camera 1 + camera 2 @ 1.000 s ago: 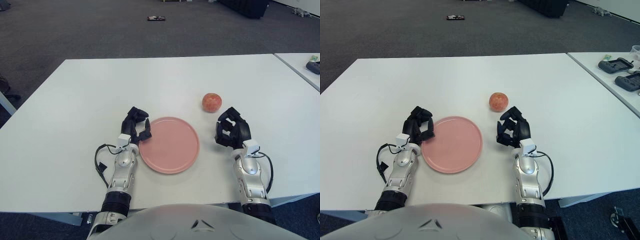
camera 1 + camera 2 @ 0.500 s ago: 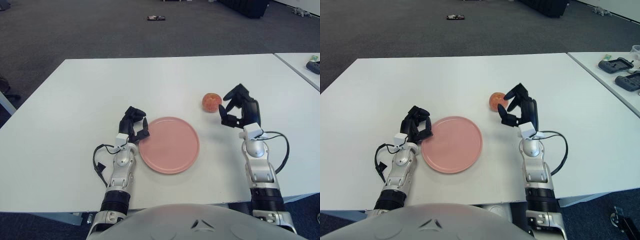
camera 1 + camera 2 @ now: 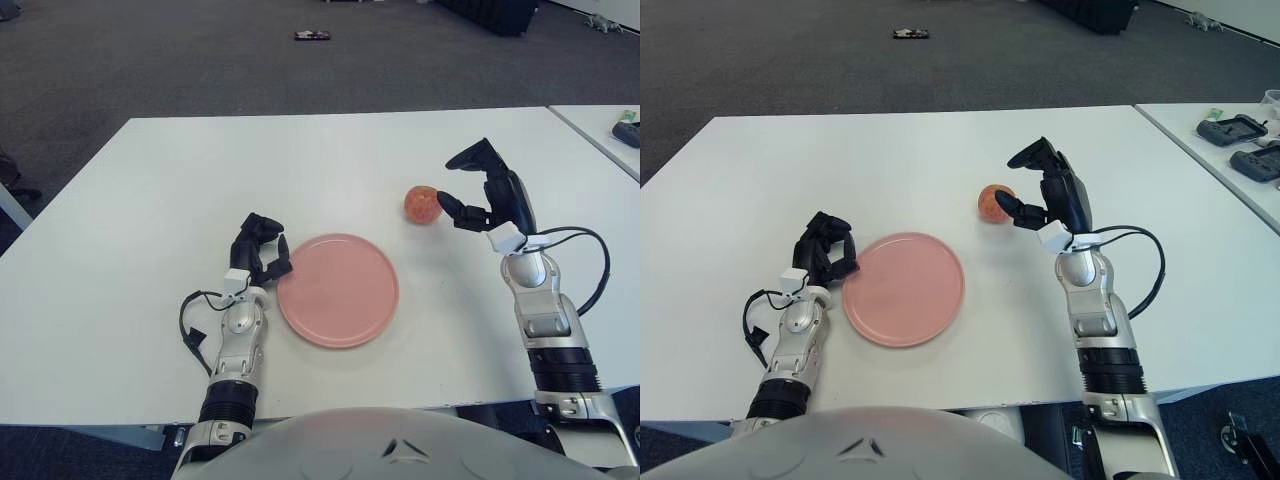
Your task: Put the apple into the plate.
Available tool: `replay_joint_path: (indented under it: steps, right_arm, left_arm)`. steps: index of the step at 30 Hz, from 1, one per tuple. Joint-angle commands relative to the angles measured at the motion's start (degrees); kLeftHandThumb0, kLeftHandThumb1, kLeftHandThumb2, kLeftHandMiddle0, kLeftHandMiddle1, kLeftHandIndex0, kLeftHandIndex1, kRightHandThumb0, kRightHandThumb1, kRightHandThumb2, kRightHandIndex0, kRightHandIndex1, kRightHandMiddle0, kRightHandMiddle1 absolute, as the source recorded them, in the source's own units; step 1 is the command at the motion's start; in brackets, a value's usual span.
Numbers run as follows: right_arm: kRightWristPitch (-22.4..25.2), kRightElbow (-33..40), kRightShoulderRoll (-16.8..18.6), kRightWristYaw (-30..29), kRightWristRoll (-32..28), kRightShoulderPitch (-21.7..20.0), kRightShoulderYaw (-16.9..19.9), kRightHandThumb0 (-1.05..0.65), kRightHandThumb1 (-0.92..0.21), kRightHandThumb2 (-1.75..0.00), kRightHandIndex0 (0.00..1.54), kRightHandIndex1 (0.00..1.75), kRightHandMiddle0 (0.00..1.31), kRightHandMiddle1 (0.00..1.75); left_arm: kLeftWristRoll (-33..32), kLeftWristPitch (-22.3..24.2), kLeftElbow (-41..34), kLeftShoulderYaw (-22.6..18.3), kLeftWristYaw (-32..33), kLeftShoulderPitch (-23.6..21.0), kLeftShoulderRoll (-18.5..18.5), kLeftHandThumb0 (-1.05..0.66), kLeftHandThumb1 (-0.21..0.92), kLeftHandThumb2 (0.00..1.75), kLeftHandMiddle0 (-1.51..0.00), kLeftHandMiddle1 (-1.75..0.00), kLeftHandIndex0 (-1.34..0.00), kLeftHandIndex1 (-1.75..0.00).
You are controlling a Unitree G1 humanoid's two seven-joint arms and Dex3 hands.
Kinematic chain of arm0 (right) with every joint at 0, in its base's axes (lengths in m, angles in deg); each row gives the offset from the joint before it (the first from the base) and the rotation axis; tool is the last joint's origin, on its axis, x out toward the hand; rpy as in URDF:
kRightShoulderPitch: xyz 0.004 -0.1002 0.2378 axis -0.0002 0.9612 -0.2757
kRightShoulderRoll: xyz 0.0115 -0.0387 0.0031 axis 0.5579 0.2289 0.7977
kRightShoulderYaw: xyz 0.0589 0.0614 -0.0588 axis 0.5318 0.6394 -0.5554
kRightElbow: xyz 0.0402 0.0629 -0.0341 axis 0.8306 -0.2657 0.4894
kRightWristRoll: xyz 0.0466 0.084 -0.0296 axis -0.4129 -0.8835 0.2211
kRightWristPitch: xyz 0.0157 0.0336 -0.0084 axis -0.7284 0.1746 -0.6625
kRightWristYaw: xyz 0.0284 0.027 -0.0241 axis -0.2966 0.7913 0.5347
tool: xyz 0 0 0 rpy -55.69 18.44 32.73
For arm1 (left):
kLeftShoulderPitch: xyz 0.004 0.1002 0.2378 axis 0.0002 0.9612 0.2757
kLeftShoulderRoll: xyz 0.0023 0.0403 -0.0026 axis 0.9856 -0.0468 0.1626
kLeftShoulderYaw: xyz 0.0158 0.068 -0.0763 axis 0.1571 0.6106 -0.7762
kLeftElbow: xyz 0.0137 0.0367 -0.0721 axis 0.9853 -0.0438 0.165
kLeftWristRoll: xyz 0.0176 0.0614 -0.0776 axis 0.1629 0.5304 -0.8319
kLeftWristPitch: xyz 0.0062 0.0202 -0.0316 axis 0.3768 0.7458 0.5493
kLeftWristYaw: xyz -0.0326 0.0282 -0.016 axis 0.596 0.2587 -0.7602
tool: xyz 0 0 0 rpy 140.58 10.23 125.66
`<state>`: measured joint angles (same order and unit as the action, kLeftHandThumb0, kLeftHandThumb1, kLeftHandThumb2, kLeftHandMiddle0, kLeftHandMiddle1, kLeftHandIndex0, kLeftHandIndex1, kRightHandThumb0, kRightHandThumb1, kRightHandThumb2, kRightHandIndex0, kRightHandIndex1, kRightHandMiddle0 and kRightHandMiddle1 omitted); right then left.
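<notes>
A red apple [image 3: 422, 204] sits on the white table [image 3: 200, 170], a little beyond and to the right of the empty pink plate [image 3: 339, 289]. My right hand [image 3: 472, 188] is raised just right of the apple, fingers spread open around its right side, holding nothing; the lower fingers [image 3: 449, 207] are close to or touching the apple. My left hand [image 3: 258, 253] rests on the table at the plate's left edge with its fingers curled, holding nothing.
A second white table [image 3: 1230, 150] stands to the right with dark devices [image 3: 1230, 130] on it. A small dark object [image 3: 312, 37] lies on the carpet far behind.
My right hand has risen from the table beside the plate, moved forward to the apple's right side and opened its fingers. The left hand shifted slightly left. The apple has not moved.
</notes>
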<state>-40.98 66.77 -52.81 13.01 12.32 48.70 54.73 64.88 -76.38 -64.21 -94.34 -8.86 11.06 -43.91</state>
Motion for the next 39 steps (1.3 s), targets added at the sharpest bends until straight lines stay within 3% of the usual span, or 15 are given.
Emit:
replay_joint_path:
  steps: [1, 8, 18, 30, 39]
  right_arm:
    - [2.87, 0.60, -1.73, 2.72, 0.93, -1.92, -1.12, -0.75, -0.67, -0.89, 0.00, 0.50, 0.00, 1.01]
    - [6.65, -1.25, -3.60, 6.50, 1.40, -4.34, -2.69, -0.80, -0.62, -0.85, 0.00, 0.07, 0.00, 0.54]
    - [5.51, -11.31, -4.98, 7.82, 1.51, -10.33, -6.30, -0.92, -0.58, -0.80, 0.00, 0.00, 0.00, 0.10]
    - [4.44, -22.54, -6.00, 7.32, 3.40, -16.55, -10.77, -1.02, -0.59, -0.74, 0.00, 0.00, 0.00, 0.00]
    - [7.30, -26.63, -5.48, 9.14, 4.40, -19.38, -13.62, -1.01, -0.57, -0.71, 0.00, 0.00, 0.00, 0.00]
  left_arm:
    - [-0.29, 0.72, 1.72, -0.98, 1.13, 1.10, 0.24, -0.48, 0.32, 1.32, -1.16, -1.75, -0.61, -1.75]
    - [-0.11, -0.56, 2.42, -1.63, 1.63, 1.34, 0.67, -0.48, 0.32, 1.32, -1.15, -1.75, -0.60, -1.75]
    - [-0.79, -2.21, 2.93, -2.46, 0.79, 1.82, 1.26, -0.48, 0.32, 1.32, -1.17, -1.75, -0.61, -1.75]
    - [-1.18, -2.53, 2.21, -2.87, 0.72, 2.77, 1.70, -0.49, 0.30, 1.35, -1.19, -1.75, -0.62, -1.75]
    - [-0.95, -2.10, 1.79, -3.00, 1.25, 3.33, 2.17, -0.49, 0.30, 1.35, -1.18, -1.75, -0.62, -1.75]
